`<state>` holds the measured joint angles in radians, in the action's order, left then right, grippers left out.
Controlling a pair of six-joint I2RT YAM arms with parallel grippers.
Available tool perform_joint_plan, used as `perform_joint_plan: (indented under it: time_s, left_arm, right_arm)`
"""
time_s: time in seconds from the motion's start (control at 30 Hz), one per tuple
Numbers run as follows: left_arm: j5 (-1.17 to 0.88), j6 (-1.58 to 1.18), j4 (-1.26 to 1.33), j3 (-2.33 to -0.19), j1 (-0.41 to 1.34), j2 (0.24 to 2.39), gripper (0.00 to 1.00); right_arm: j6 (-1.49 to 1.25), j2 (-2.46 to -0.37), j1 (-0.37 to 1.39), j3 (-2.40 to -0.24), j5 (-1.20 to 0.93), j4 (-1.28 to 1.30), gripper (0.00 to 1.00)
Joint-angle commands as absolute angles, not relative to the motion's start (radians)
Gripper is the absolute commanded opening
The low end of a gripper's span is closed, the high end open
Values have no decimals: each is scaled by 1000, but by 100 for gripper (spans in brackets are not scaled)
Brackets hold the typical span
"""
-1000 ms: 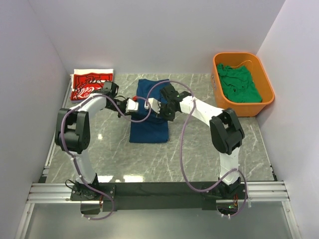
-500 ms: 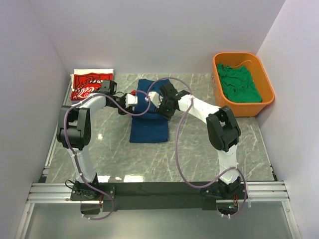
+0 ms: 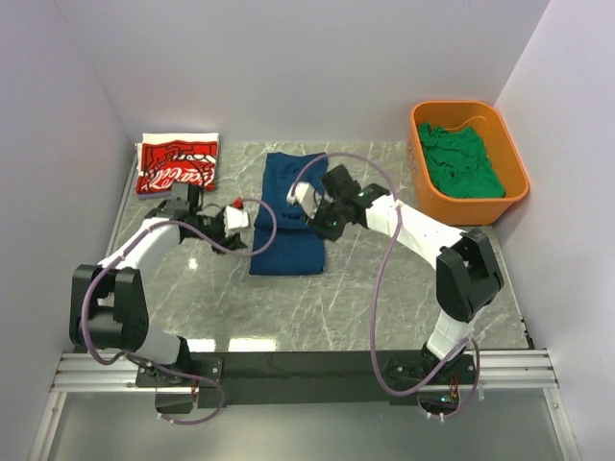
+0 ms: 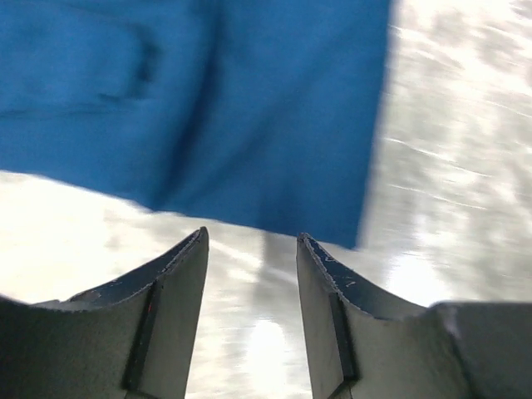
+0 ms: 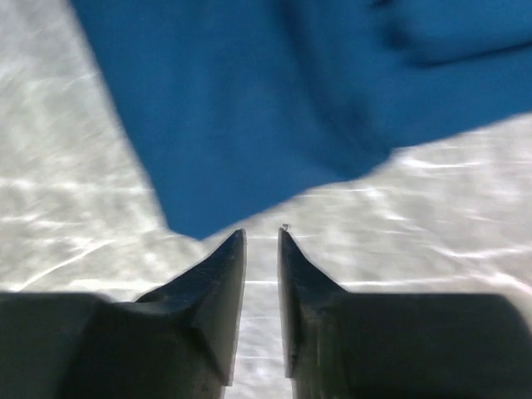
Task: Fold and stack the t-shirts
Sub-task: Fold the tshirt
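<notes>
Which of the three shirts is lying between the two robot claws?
The navy blue cloth t-shirt, folded mid-table; the red one lies far left, the green one fills the orange tub.
</notes>
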<state>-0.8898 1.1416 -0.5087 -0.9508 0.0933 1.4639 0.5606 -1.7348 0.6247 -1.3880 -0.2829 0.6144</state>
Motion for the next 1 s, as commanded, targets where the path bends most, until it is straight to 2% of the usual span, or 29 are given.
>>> perform_joint_plan:
  time_s: [0.0,0.2,0.47,0.83,0.93,0.97]
  left_arm:
    - [-916,1178,-571,-878,112,1431,52]
    - [-848,1328,-523,-729,158,1361,54]
    - [-808,1367,-405,-683,227,1384,55]
    - [-672,1396,-373,-706,293,1469,52]
    - [-634,1391,-355,-713,291,1502,48]
    - [-630,1388,-348,-715,293,1508,46]
  right_arm:
    - [549,-1732,679,-1310,-318,618,35]
    - [558,-1698,805,-1141,-200,448,54]
    - [583,-1735,868,-1080,-80,334,56]
    - [580,-1848,877,-1123,-31,385,50]
    - [578,-1848,876,-1108,-15,383,45]
    - [574,-1850,876,-1104,-11,383,37]
